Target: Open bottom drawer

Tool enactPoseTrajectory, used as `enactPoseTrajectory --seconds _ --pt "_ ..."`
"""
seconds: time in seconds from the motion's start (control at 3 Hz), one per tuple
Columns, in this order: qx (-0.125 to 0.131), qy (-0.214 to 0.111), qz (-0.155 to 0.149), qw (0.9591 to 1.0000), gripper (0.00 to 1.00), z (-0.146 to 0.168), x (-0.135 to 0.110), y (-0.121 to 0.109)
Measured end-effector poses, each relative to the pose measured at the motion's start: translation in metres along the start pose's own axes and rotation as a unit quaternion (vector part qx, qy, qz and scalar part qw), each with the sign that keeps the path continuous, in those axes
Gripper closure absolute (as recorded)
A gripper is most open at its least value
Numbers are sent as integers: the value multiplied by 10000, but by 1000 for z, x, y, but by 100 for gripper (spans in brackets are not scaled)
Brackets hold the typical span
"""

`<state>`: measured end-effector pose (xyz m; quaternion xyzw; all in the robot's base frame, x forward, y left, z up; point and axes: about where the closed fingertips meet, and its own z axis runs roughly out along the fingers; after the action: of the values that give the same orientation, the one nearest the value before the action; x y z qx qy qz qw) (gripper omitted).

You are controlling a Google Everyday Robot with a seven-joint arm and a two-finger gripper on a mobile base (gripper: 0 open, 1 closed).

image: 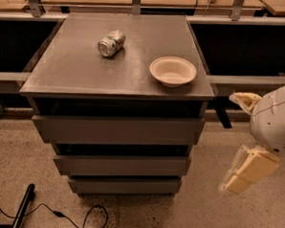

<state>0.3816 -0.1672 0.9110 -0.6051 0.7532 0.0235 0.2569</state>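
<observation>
The bottom drawer [124, 185] is the lowest and shortest of three dark grey flat fronts on the cabinet. Its front sits pushed in, set back under the middle drawer [122, 164] and the top drawer [117, 129]. My gripper [237, 178] is cream-coloured and hangs from the white arm joint [275, 118] at the right of the view. It is to the right of the cabinet, higher than the cabinet top, apart from it and touching nothing.
A crushed can [111, 42] and a white bowl [173, 71] sit on the cabinet top [78, 69]. A black cable [56, 213] and a black bar [21, 208] lie on the speckled floor at the front left. Dark shelving runs behind.
</observation>
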Motion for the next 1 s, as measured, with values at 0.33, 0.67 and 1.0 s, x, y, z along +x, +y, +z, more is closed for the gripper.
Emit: enactPoseTrajectory --seconds 0.33,0.67,1.0 --pt "0 0 0 10000 0 0 0 0" --pt "81 142 -240 9996 0 21 7 -2" --pt "-157 638 -1403 9879 0 134 58 21"
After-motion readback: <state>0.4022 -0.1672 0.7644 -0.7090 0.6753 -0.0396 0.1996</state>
